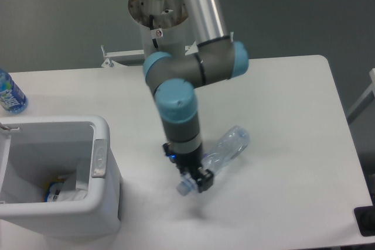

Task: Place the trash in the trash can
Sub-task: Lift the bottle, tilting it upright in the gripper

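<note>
Gripping the bottle (225,149) near its neck, your hand (196,178) carries it above the counter (293,115); the long body could swing loose before reaching the bin (99,162).

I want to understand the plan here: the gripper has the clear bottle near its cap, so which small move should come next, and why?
Probably lift it higher and a little right before carrying it to the trash can. The gripper appears shut on the clear bottle near its cap, and the bottle seems raised, well right of the bin's opening.

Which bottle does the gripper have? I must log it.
The clear plastic bottle at the table's middle, gripped near its cap by the gripper; the blue-labelled bottle stands untouched at the left edge.
</note>
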Motion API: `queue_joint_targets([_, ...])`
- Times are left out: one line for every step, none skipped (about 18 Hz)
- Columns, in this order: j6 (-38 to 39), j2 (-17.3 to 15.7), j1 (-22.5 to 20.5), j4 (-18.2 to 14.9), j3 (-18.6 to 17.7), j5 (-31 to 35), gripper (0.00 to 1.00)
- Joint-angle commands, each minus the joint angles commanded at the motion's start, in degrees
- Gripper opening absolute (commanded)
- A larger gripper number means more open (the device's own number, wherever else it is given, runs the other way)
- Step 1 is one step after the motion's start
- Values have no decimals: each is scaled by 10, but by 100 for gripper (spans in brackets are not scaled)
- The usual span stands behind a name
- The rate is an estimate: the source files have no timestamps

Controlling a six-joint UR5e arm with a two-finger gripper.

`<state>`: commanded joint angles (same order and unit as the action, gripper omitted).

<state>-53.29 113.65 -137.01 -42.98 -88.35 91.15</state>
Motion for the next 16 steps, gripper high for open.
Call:
queue_joint_targets([25,-3,-10,0,15,-4,60])
queue_joint_targets([46,-4,-15,0,32,-14,60])
queue_joint_targets([73,-4,-19,1,50,-27,60])
queue_joint_targets([111,-4,-26,2,69,-39,60])
queue_joint_targets([148,-4,-28,3,91,-48,60])
queue_joint_targets([184,-3,-28,4,114,-52,60])
queue_joint_targets([218,-4,-28,6,133,-52,60])
queue_joint_targets([249,-4,-27,6,152,-52,60])
queue_joint_targets([280,-5,-26,6,170,-53,60])
queue_joint_targets([306,-7,-26,7,185,-54,60])
queue_joint_targets([326,-10,-24,7,200,-54,60])
queue_joint_targets([343,-15,-22,7,212,-54,60])
queue_joint_targets([356,-21,-20,7,220,-55,60])
queue_joint_targets([361,-25,-19,7,226,-55,60])
queue_joint_targets([362,-27,-13,7,231,-54,60])
queue_joint_targets([362,-36,-5,7,232,-54,60])
